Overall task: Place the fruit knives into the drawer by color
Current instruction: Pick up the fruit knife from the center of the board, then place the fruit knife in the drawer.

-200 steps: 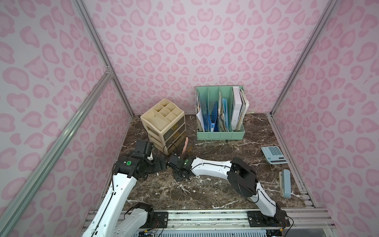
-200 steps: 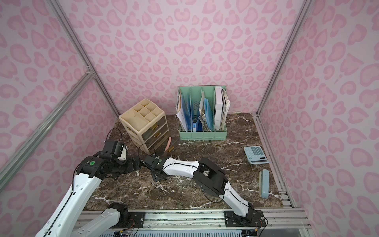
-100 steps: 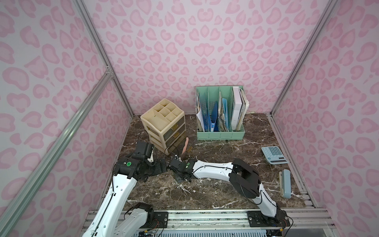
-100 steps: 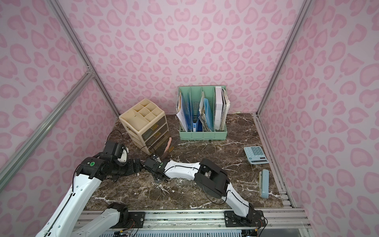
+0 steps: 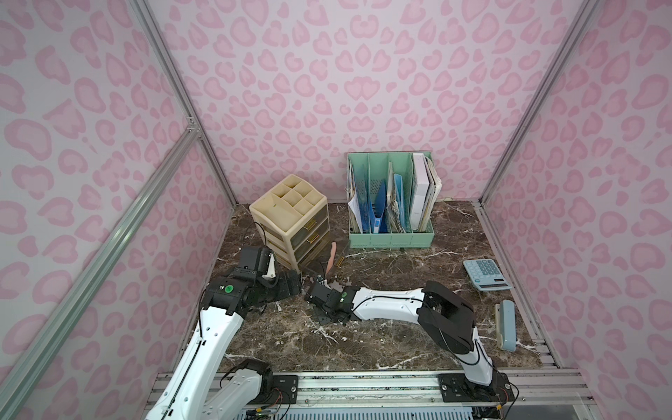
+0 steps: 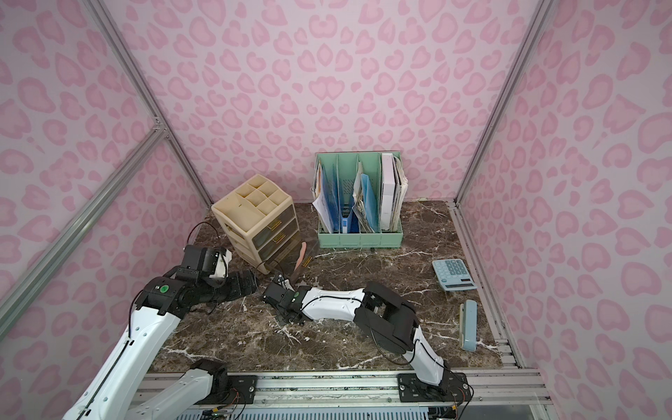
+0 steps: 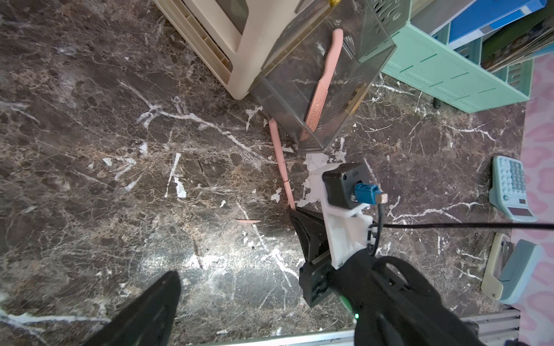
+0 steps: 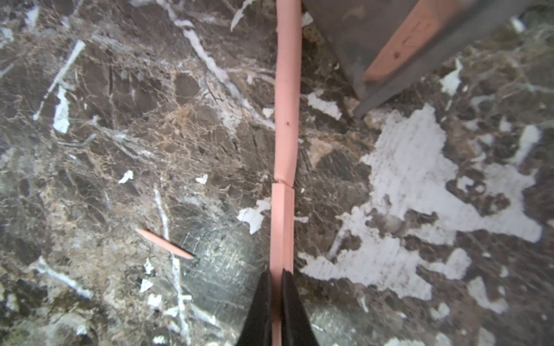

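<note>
A salmon pink fruit knife (image 8: 286,119) stretches along the marble away from my right gripper (image 8: 277,277), which is shut on its near end. Its far end reaches the corner of the pulled-out clear bottom drawer (image 7: 329,119). A second pink knife (image 7: 322,90) leans inside that drawer (image 5: 322,260), and shows in both top views (image 5: 331,259) (image 6: 302,254). The cream drawer unit (image 5: 291,214) stands behind. My left gripper (image 7: 263,293) is open and holds nothing. It hovers just left of the right gripper (image 5: 317,287) in a top view.
A small pink sliver (image 8: 165,243) lies on the marble left of the held knife. A green file rack (image 5: 391,232) stands at the back. A calculator (image 5: 485,274) and a pale blue stapler (image 5: 506,329) lie by the right rail.
My right gripper has closed on the pink knife. The left arm has barely moved.
</note>
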`<state>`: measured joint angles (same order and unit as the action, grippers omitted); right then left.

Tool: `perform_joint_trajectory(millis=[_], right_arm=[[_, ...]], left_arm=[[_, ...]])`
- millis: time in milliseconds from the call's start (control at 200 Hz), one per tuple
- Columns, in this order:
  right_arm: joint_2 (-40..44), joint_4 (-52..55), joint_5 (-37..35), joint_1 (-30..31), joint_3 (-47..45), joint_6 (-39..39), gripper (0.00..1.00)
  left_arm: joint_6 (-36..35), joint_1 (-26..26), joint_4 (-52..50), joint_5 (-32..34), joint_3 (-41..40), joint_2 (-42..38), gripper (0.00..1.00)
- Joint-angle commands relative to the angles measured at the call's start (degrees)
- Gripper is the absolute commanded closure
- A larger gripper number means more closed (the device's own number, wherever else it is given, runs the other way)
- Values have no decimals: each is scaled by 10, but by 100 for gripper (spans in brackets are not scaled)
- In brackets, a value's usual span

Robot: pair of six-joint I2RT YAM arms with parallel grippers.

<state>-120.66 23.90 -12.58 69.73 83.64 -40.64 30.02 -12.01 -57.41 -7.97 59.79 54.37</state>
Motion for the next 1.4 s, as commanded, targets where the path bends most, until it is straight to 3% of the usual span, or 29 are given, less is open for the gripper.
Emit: perform_joint_trajectory(millis=[0, 505, 755, 1145, 1395], right_arm=[[-4, 118, 24, 0, -22, -14, 100], [166, 55, 75, 1, -153, -21, 100], [254, 40, 96, -1, -175, -40, 100], [270, -23, 182, -79, -131, -127, 100], [265, -128, 248, -139, -155, -260, 100]], left_arm=[[-5, 1, 6, -3, 7, 1, 4], [-8, 2, 22, -8, 26, 22, 4], [-11, 1, 24, -6, 54, 42, 4], [-17, 2, 23, 6, 127, 92, 4], [-14, 2, 25, 4, 164, 113, 4]])
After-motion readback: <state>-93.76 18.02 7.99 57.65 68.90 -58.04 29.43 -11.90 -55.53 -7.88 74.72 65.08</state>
